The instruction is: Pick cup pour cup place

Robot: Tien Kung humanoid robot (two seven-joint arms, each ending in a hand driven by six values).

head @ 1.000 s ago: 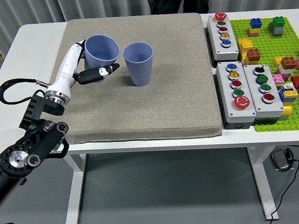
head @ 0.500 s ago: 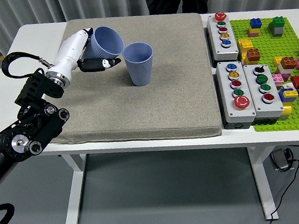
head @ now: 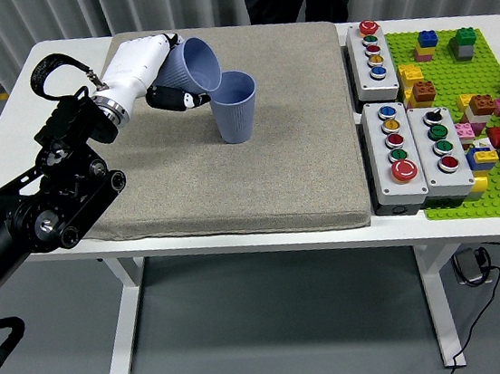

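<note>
Compared with the earlier frames, the left hand (head: 166, 77) is carrying the held cup (head: 194, 64) higher and farther right, and is tipping it from nearly upright toward horizontal, so that its mouth is now leaning over the rim of the standing cup (head: 235, 106). White and black fingers are wrapping the held cup's wall, grasping it firmly; its lip is appearing to touch or nearly touch the standing cup's near rim. Judged from this pose, the pour is under way, while setting the cup back on the grey mat (head: 260, 195) is not yet done. No contents are visible in either cup. Button boxes (head: 395, 160) and a green brick plate (head: 473, 105) are lying on the tabletop (head: 18, 152) well apart to the right; the right hand is out of view.
</note>
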